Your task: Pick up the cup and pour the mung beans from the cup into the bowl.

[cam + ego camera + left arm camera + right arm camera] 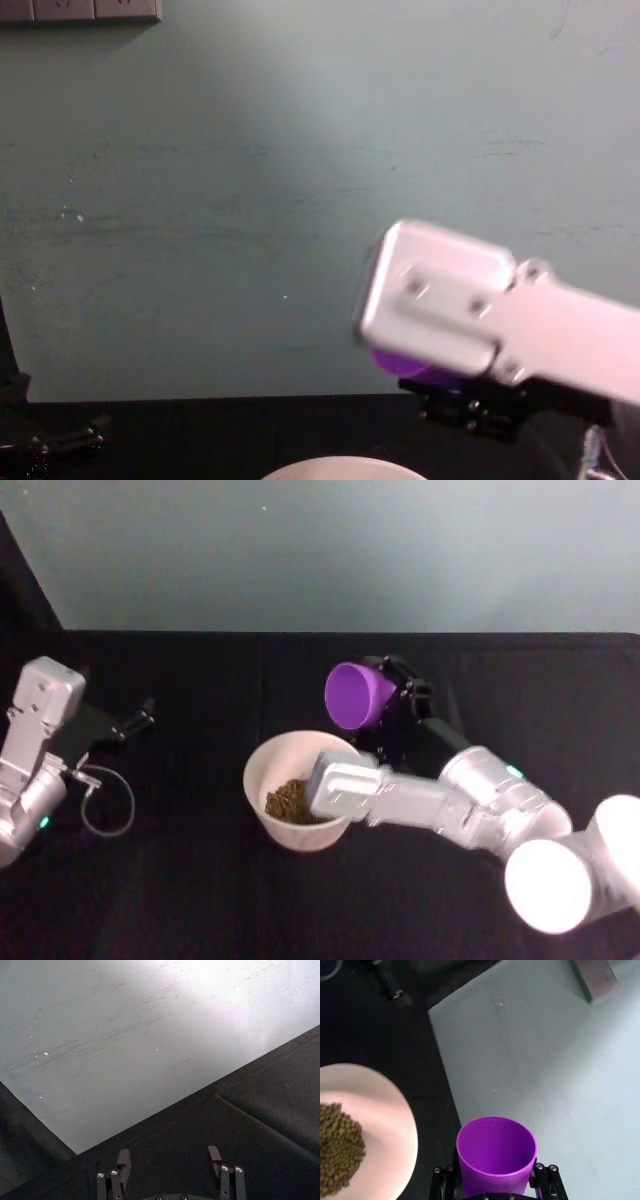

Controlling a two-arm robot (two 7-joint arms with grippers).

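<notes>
Cup (352,694): purple plastic, seemingly light, stiff, smooth and likely slippery, pinched low on its wall by right gripper (495,1180), tipped above bowl (262,770) holding beans (291,801) mid-table; left gripper (170,1165) spread, near left edge.

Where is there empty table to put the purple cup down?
Bare black cloth lies between the bowl and the left gripper, and along the table's near edge. It is crowded right of the bowl, where the right gripper holds the cup tipped on its side above the table.
</notes>
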